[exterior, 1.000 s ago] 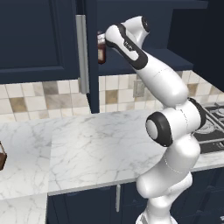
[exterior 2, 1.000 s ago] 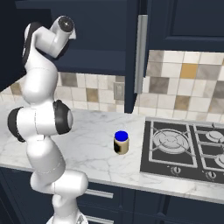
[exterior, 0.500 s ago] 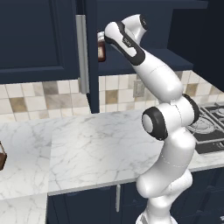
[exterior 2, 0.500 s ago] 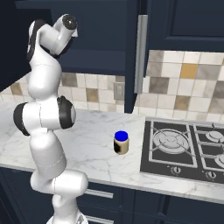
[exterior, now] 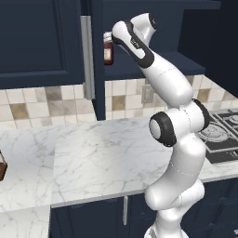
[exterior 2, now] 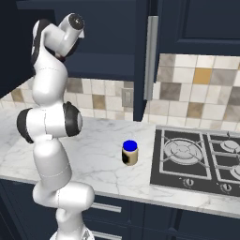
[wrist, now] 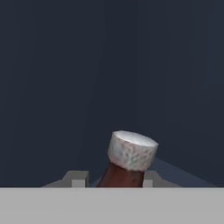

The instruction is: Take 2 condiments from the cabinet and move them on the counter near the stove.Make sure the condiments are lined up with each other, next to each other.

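Observation:
The slim dark reddish-brown bottle (wrist: 131,153) with a pale cap stands between my fingertips (wrist: 148,179), leaning in the hand view. My gripper (wrist: 113,180) is shut on it below the neck. From the left base, the bottle (exterior: 108,50) is inside the navy wall cabinet (exterior: 42,42), just past the open door's edge, with my wrist right beside it. The short cream jar with the blue lid (exterior 2: 130,152) sits upright on the white marble counter (exterior 2: 103,140), a little left of the black stove (exterior 2: 197,157).
The cabinet door's long silver handle (exterior: 86,56) hangs close to the left of the bottle. A dark brown object with a handle (exterior: 2,165) sits at the counter's far left. Tiled backsplash (exterior 2: 197,93) runs behind the stove.
My elbow has risen and the arm has straightened toward the cabinet. The bottle stays at nearly the same spot by the door edge. The jar has not moved.

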